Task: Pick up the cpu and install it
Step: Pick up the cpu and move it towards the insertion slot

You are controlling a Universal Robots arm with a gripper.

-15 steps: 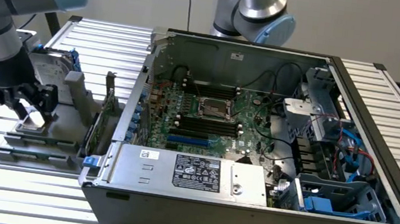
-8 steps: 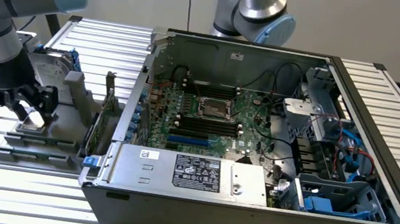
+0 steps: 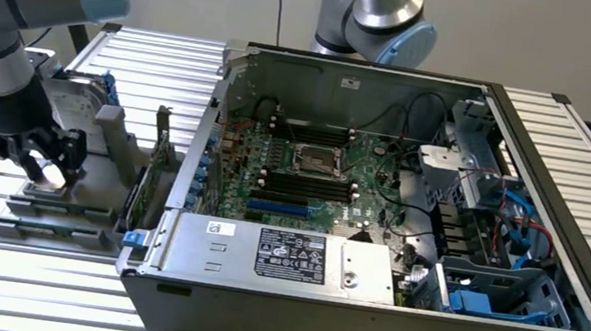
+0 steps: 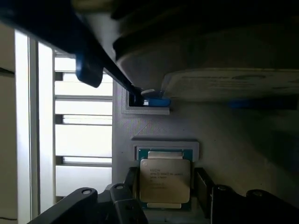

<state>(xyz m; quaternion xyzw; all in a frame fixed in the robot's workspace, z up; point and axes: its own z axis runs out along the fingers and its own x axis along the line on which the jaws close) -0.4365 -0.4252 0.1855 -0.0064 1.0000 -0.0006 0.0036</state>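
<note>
Silver-grey cpu (image 4: 165, 181) sits flat in its grey holder (image 4: 233, 140) on the table (image 3: 36, 290), just outside the computer case (image 3: 367, 324) on the exterior view's left. Claw (image 3: 45, 164) hangs straight over it, spread wide, one finger on each side of the chip, gripping nothing. So the chip's dead-centre under the claw.

The cpu (image 4: 165, 180), a flat square chip with silver-grey lid and green border, lies seated in a grey holder (image 4: 224, 135).
</note>
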